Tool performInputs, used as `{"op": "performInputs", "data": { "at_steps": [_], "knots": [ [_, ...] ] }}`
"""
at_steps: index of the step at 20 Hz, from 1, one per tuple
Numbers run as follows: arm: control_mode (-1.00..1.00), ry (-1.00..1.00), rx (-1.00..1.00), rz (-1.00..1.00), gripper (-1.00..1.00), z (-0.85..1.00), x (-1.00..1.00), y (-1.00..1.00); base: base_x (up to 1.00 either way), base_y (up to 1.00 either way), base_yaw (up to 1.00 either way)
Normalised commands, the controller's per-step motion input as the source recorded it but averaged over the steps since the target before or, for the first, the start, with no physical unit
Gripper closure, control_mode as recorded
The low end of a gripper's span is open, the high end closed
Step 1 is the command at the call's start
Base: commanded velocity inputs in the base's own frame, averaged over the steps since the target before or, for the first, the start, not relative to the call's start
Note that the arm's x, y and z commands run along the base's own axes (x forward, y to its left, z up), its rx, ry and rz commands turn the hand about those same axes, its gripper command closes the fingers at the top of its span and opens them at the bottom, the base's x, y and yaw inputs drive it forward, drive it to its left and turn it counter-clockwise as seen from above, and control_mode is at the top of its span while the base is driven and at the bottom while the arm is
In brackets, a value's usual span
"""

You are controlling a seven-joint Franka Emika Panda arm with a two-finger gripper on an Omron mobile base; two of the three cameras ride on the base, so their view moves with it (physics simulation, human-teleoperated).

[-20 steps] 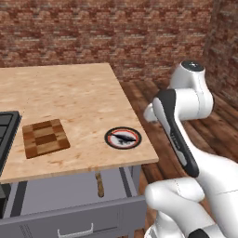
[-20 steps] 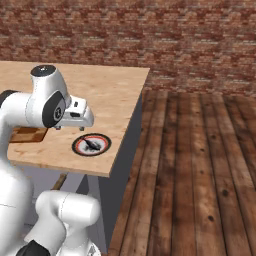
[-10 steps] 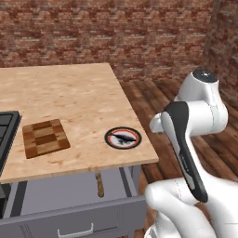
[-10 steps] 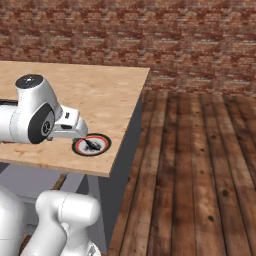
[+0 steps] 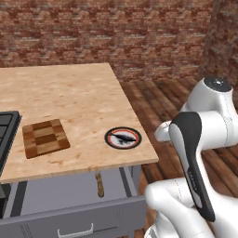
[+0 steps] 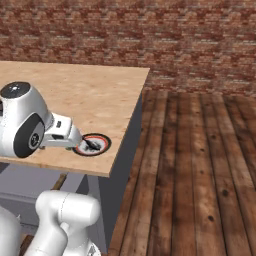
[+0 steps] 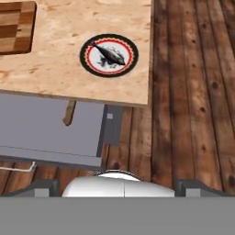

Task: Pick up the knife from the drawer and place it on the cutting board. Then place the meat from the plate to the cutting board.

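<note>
Left base view
Counter: a light wooden top (image 5: 69, 102) in front of a brick wall (image 5: 116, 32).
Board: the checkered board (image 5: 45, 138) lies flat near the front left of the counter, with nothing on it.
Plate: the round plate (image 5: 122, 138) sits near the front right corner, well apart from the board.
Meat: the small dark meat (image 5: 123, 137) lies in the middle of the plate.
Drawer: the grey drawer (image 5: 69, 204) is pulled out below the counter's front edge. Its silver handle (image 5: 74, 231) shows at the bottom.
Knife: the brown handle of the knife (image 5: 99, 184) pokes out from under the counter edge, inside the drawer. The blade is hidden.
Arm: the white arm (image 5: 204, 135) is bent up on the right, beside the counter and off to its side.

Right base view
Plate: the plate (image 6: 93, 144) is near the counter's front edge, partly behind the arm's white wrist (image 6: 60, 134).
Meat: a dark bit of meat (image 6: 93, 145) shows on the plate.
Floor: dark wooden planks (image 6: 195, 165) on the right.

Hand view
Gripper: the gripper (image 7: 117, 187) is wide open and holds nothing. It hangs over the floor, just outside the drawer's corner.
Plate: the plate (image 7: 109, 55) with the meat (image 7: 110, 53) is on the counter above.
Knife: the knife handle (image 7: 69, 113) lies in the open drawer (image 7: 50, 133), half under the counter edge.
Board: a corner of the board (image 7: 16, 25) shows at the top left.
</note>
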Motion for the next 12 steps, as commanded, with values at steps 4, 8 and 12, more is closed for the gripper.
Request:
{"op": "performInputs", "data": {
  "at_steps": [4, 8, 12],
  "knots": [
    [-1.0, 0.0, 0.0, -0.01, -1.0, 0.09, -0.52, 0.0, 0.0, 0.0, 0.0],
    [1.0, 0.0, 0.0, 0.0, -1.0, 0.0, 0.0, 0.0, -0.68, 0.19, -0.07],
    [1.0, 0.0, 0.0, 0.0, -1.0, 0.0, 0.0, 0.0, -0.77, 0.46, -0.14]
  ]
}}
